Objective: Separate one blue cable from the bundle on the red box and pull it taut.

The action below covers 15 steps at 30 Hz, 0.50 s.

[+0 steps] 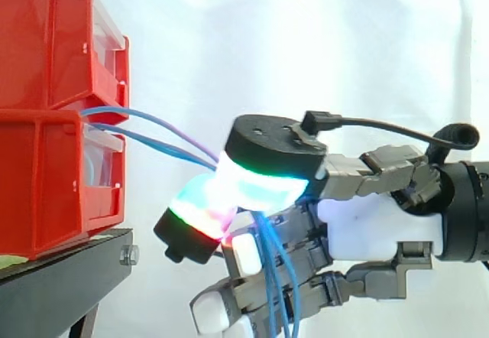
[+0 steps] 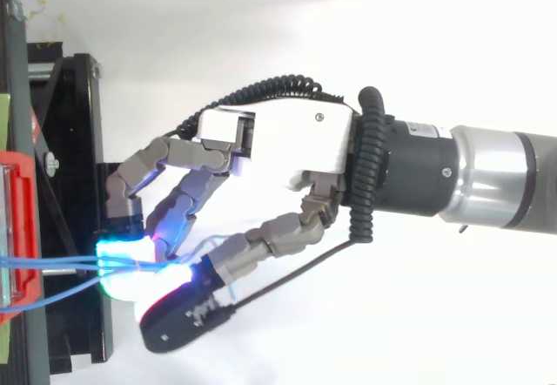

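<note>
Blue cables (image 1: 122, 110) leave the gap between two stacked red bins (image 1: 46, 170) on the black stand (image 1: 69, 258) and run nearly straight, off the surface, to the hand (image 1: 374, 216). Curled fingers (image 1: 263, 177) pinch the cables between glowing pads, just beside the bins. Past the pinch, the loose ends hang down past the fingers. In the top view the cables (image 2: 61, 263) fan slightly toward the bins.

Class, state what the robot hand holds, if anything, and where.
The thin blue cables, pinched partway along between the hand's glowing pads, beyond the red plastic bins.
</note>
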{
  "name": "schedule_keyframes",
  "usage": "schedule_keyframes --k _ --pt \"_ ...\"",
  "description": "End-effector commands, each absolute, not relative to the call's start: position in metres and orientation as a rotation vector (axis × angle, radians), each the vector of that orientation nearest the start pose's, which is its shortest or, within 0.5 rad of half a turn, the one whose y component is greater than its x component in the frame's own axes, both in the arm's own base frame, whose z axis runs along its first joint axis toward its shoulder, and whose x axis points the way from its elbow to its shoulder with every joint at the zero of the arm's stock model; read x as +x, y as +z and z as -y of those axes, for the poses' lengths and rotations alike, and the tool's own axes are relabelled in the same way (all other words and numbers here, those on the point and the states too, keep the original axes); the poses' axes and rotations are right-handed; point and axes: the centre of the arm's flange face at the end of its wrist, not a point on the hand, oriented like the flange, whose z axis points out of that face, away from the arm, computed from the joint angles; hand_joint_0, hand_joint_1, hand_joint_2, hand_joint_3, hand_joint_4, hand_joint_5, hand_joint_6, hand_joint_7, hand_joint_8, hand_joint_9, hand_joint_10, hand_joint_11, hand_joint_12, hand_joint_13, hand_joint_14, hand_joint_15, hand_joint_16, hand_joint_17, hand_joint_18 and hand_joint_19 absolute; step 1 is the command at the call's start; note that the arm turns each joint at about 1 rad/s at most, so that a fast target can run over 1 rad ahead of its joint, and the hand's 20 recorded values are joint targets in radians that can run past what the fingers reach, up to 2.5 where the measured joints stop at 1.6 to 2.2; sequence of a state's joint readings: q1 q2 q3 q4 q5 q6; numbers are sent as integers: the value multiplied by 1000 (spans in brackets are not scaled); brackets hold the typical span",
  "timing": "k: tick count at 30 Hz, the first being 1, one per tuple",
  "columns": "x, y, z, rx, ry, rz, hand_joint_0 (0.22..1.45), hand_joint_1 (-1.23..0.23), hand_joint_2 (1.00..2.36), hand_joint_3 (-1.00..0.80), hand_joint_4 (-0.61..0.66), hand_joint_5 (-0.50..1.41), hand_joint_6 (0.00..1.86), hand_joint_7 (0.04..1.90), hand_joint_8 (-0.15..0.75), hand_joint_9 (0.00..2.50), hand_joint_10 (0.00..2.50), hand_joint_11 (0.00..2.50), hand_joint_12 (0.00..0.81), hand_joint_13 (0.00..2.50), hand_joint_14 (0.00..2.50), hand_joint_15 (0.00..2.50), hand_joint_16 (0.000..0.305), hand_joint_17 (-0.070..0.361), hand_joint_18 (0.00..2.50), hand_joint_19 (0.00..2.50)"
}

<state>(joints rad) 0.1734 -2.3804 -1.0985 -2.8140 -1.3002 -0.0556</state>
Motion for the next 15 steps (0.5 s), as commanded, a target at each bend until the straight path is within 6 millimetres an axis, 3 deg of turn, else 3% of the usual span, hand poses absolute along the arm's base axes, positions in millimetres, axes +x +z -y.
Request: schedule_keyframes --k 1,6,9,12,15 --pt "786 235 26 1221 1084 -1178 621 -896 1000 -500 42 -114 907 964 181 1085 22 586 308 791 18 424 39 89 665 467" --pt "784 240 26 1222 1081 -1184 504 -748 1000 -500 69 -101 893 939 205 1123 16 551 326 812 17 426 43 97 693 473" --pt "784 239 26 1227 1081 -1186 526 -613 1000 -500 70 -97 877 949 210 1142 17 554 320 810 19 426 43 96 671 487" --pt "783 239 27 1227 1079 -1185 578 -610 1001 -484 45 -100 858 962 200 1145 18 568 312 804 19 430 40 91 651 499" --pt "783 239 29 1227 1077 -1185 576 -633 1011 -336 48 -116 869 917 203 1134 20 570 313 808 18 438 41 92 654 501"
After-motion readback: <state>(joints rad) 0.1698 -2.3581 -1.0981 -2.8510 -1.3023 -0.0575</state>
